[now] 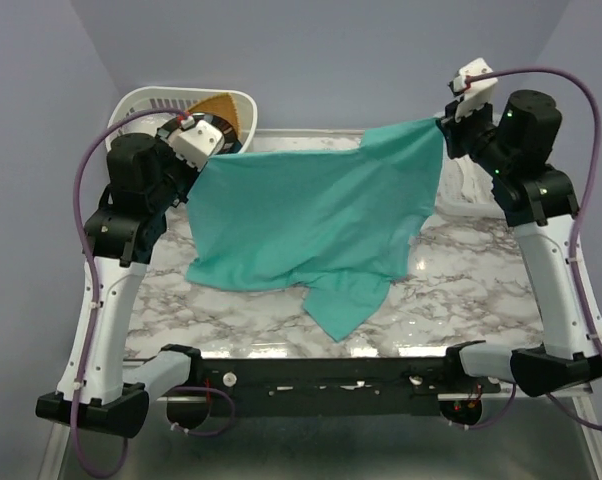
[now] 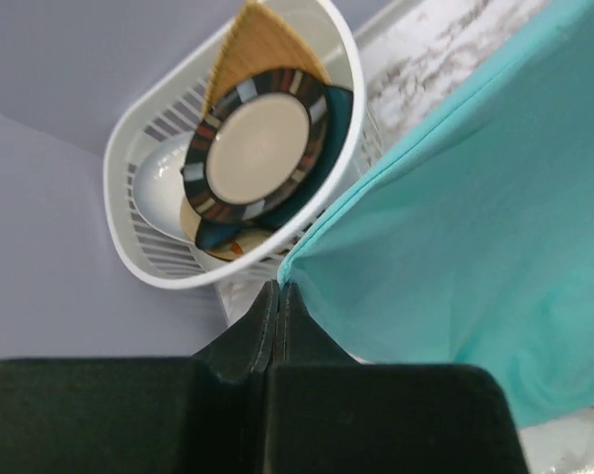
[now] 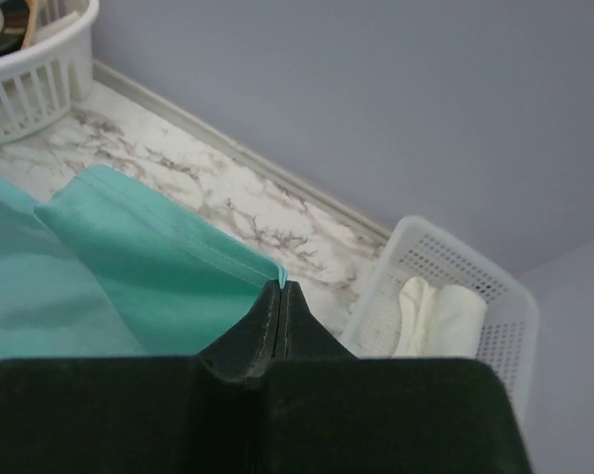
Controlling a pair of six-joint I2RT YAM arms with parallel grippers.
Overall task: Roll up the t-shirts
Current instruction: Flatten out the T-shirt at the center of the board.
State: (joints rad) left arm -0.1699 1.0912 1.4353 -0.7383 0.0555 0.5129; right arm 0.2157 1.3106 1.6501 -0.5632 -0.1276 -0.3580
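A plain teal-green t-shirt (image 1: 316, 215) hangs spread between my two grippers above the marble table, its lower part resting on the tabletop and one sleeve drooping toward the front edge. My left gripper (image 1: 203, 158) is shut on the shirt's left corner; the left wrist view shows its jaws (image 2: 279, 288) pinched on the teal hem (image 2: 455, 237). My right gripper (image 1: 445, 124) is shut on the right corner, held higher; the right wrist view shows its jaws (image 3: 280, 286) closed on the hem (image 3: 159, 267).
A white basket (image 1: 146, 104) with patterned dinner plates (image 2: 258, 148) stands at the back left. A white mesh basket (image 3: 504, 296) with a rolled cream cloth (image 3: 440, 316) stands at the back right. Marble table (image 1: 471, 290); walls close behind.
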